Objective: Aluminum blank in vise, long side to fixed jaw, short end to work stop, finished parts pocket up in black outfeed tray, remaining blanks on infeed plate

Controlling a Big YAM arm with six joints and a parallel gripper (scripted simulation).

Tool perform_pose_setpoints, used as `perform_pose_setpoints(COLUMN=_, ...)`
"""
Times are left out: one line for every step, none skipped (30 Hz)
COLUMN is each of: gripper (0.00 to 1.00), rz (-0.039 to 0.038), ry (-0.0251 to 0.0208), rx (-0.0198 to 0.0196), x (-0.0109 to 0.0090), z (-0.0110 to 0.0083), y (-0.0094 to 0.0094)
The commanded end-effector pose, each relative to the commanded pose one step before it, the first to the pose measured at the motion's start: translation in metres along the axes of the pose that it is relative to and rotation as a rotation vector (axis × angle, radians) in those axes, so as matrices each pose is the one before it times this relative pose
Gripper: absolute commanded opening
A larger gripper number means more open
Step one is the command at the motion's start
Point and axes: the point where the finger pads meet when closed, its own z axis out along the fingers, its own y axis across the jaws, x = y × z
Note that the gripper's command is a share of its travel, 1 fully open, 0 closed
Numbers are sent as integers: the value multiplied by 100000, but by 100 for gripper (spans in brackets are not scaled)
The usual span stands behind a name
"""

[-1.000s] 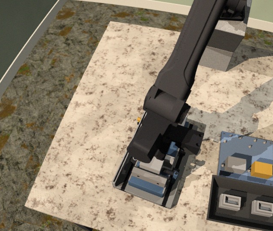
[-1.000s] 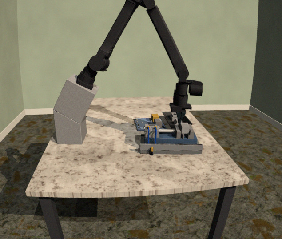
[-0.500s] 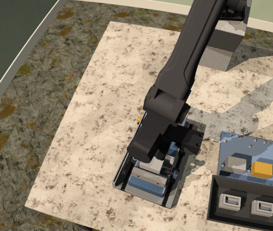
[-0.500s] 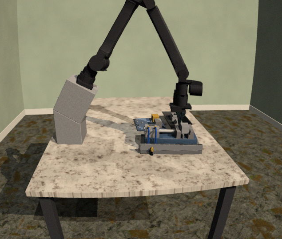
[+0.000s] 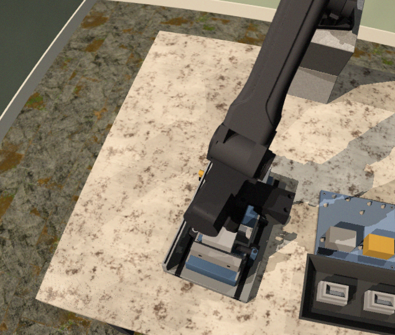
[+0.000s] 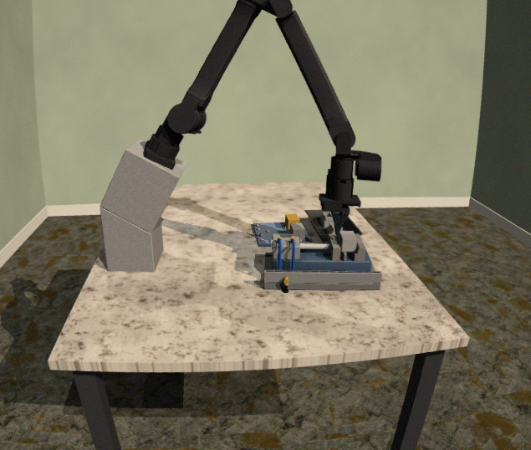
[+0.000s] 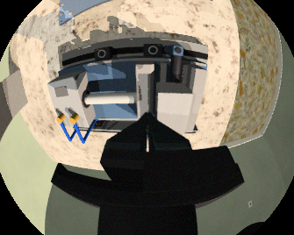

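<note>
My gripper (image 6: 338,231) (image 7: 147,117) is shut with nothing between its fingers, beside the moving jaw (image 7: 145,89) and a gray blank. This gray blank (image 5: 219,240) (image 6: 349,241) (image 7: 174,110) sits in the vise between the jaws, close along the fixed jaw (image 5: 217,254) (image 7: 199,94); contact is unclear. Its short end is near the work stop (image 7: 176,67). The low bars are hidden. On the infeed plate (image 5: 345,216) (image 6: 271,232) are another gray blank (image 5: 341,238) and a yellow brass blank (image 5: 379,246). Two finished parts (image 5: 332,292) (image 5: 380,301) lie pocket up in the black outfeed tray (image 5: 303,287).
Blue hoses (image 6: 286,253) (image 7: 74,133) hang at the moving-jaw end of the vise. The vise stands in a gray-walled base (image 6: 321,280). The outfeed tray adjoins the infeed plate, whose short pins stand mostly toward its far edge. The arm covers part of the vise in the top view.
</note>
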Motion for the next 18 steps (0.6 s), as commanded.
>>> perform_pose_setpoints(gripper=0, rz=1086, ry=432, rx=1004, x=128, z=62, y=-1116)
perform_pose_setpoints(gripper=0, rz=-20, ry=12, rx=135, x=-2, z=14, y=-40)
perform_pose_setpoints(gripper=0, rz=-27, ry=16, rx=176, x=-3, z=8, y=-51)
perform_pose_setpoints(gripper=0, rz=-32, ry=19, rx=207, x=-3, z=6, y=-61)
perform_pose_setpoints(gripper=0, rz=-37, ry=20, rx=224, x=-4, z=10, y=-65)
perform_pose_setpoints(gripper=0, rz=-37, ry=17, rx=201, x=-4, z=22, y=-60)
perform_pose_setpoints(gripper=0, rz=-33, ry=9, rx=143, x=-6, z=39, y=-45)
perform_pose_setpoints(gripper=0, rz=0, ry=0, rx=0, x=0, z=0, y=0)
perform_pose_setpoints(gripper=0, rz=0, ry=0, rx=0, x=0, z=0, y=0)
perform_pose_setpoints(gripper=0, rz=-35, ry=8, rx=144, x=-8, z=33, y=-47)
perform_pose_setpoints(gripper=0, rz=-28, ry=-3, rx=58, x=-9, z=65, y=-23)
perform_pose_setpoints(gripper=0, rz=-30, ry=-5, rx=51, x=-10, z=64, y=-22)
perform_pose_setpoints(gripper=0, rz=-32, ry=-6, rx=53, x=-11, z=61, y=-25)
perform_pose_setpoints(gripper=0, rz=-34, ry=-6, rx=55, x=-12, z=59, y=-28)
perform_pose_setpoints(gripper=0, rz=-35, ry=-7, rx=51, x=-14, z=58, y=-27)
perform_pose_setpoints(gripper=0, rz=-36, ry=-9, rx=43, x=-15, z=58, y=-22)
perform_pose_setpoints(gripper=0, rz=-37, ry=-12, rx=35, x=-17, z=58, y=-19)
perform_pose_setpoints(gripper=0, rz=-38, ry=-14, rx=29, x=-19, z=58, y=-16)
